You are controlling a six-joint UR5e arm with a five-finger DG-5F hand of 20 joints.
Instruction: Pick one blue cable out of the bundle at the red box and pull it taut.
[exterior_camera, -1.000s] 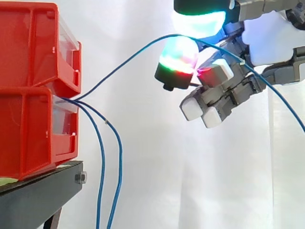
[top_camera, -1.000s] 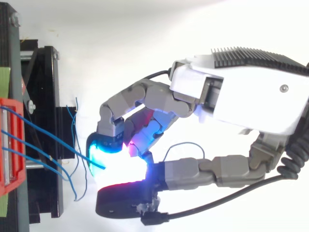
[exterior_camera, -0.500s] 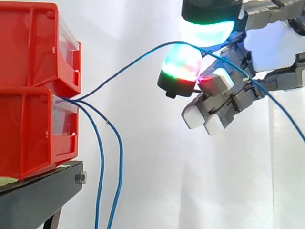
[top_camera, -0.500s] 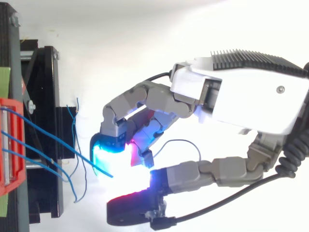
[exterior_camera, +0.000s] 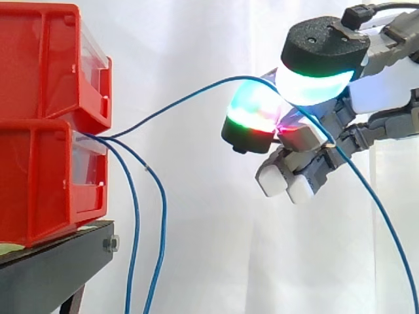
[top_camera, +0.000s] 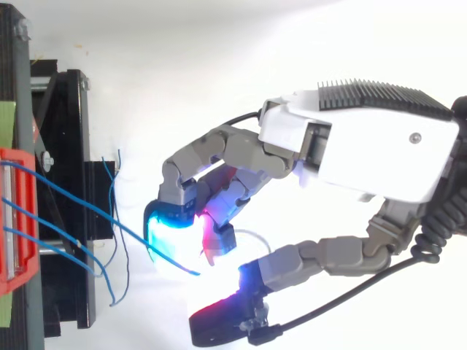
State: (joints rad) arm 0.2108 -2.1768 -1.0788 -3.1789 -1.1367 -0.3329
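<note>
Two stacked red bins [exterior_camera: 39, 72] stand at the left on a black stand [exterior_camera: 52, 268]. Several thin blue cables leave the gap between them. One blue cable [exterior_camera: 177, 101] rises to the right in a shallow arc to my hand [exterior_camera: 386, 85]. It crosses the glowing green fingertip pad [exterior_camera: 252, 111], passes among the curled fingers and drops away at the lower right. The thumb pad [exterior_camera: 314, 82] sits just above it. From above, that cable [top_camera: 87, 204] runs over the cyan fingertip [top_camera: 171, 230] of the hand [top_camera: 365, 146], while the thumb [top_camera: 219, 328] stands apart from it.
Two other blue cables [exterior_camera: 134, 216] hang slack from the bins down past the stand's edge. The red bin [top_camera: 14, 219] and the stand [top_camera: 73, 146] fill the left side from above. A white curtain lies behind, with open space right of the bins.
The hand has drifted a little down. The thumb has swung away from the cyan fingertip. The lifted cable stays among the fingers.
</note>
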